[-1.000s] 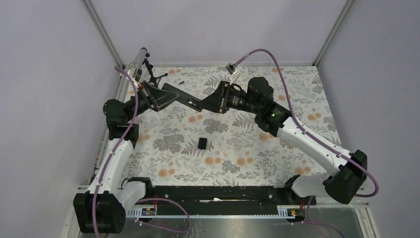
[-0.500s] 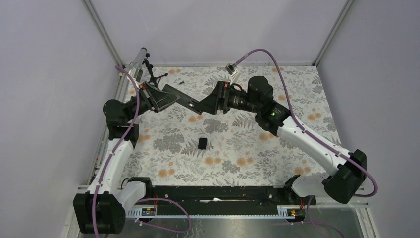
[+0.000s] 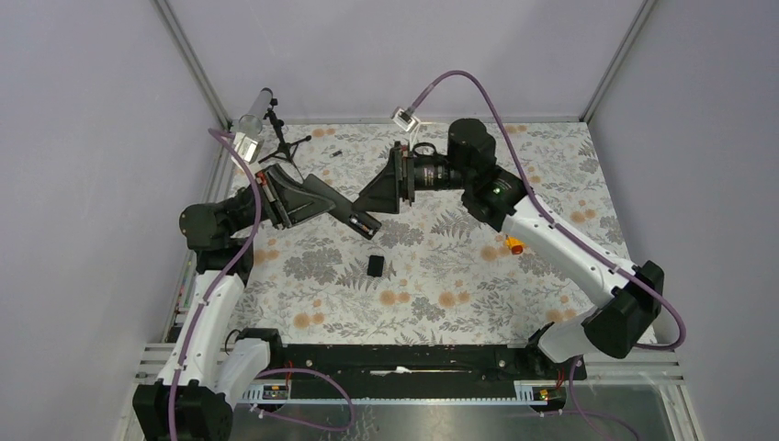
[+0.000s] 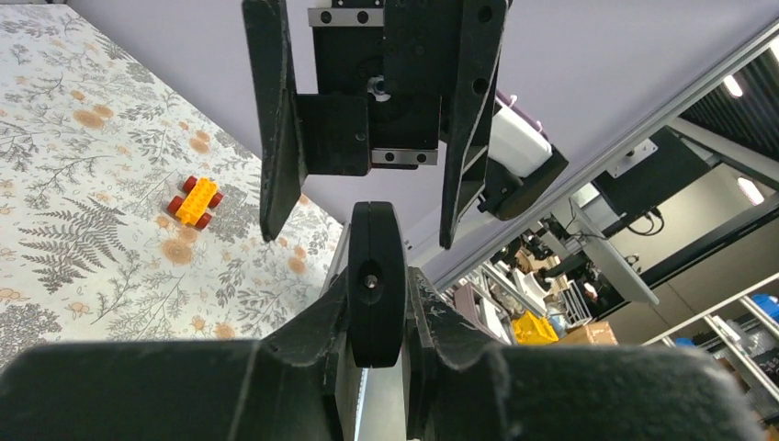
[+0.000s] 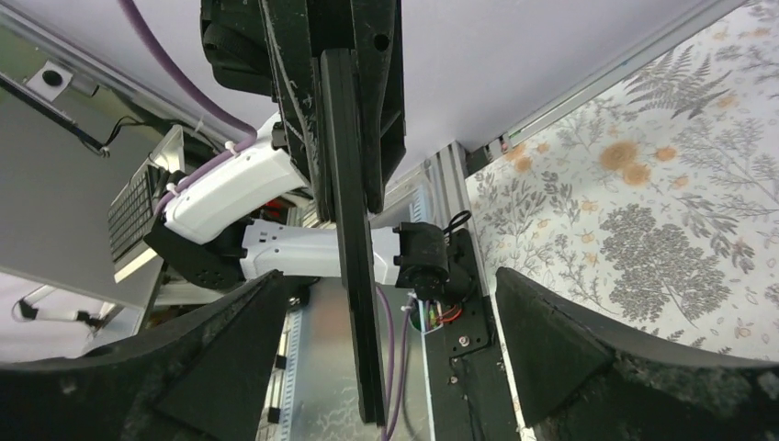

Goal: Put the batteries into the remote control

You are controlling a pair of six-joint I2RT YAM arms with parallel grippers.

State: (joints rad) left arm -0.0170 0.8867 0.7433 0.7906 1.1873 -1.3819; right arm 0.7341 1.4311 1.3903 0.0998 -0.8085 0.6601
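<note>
The remote control [image 3: 342, 208], a slim black bar, is held off the mat, clamped at one end by my left gripper [image 3: 308, 196]. Its free end points at the right gripper [image 3: 377, 196], which stands open around it and touches nothing. In the left wrist view the remote [image 4: 375, 285] shows end-on between the shut fingers. The right wrist view shows the remote [image 5: 354, 266] edge-on, between wide-apart fingers [image 5: 216, 363] of the right gripper [image 5: 386, 367]. One tiny dark battery [image 3: 337, 152] lies on the mat at the back. The small black cover [image 3: 376, 265] lies mid-mat.
A yellow toy brick car [image 3: 514, 246] with red wheels sits on the mat under the right forearm, also seen as the car [image 4: 195, 200] in the left wrist view. A black mini tripod [image 3: 278, 131] stands in the back left corner. Walls enclose the floral mat [image 3: 441, 294].
The right gripper opened around the remote's end. The left arm swung the remote toward the near side. The right arm shifted back, uncovering the toy car.
</note>
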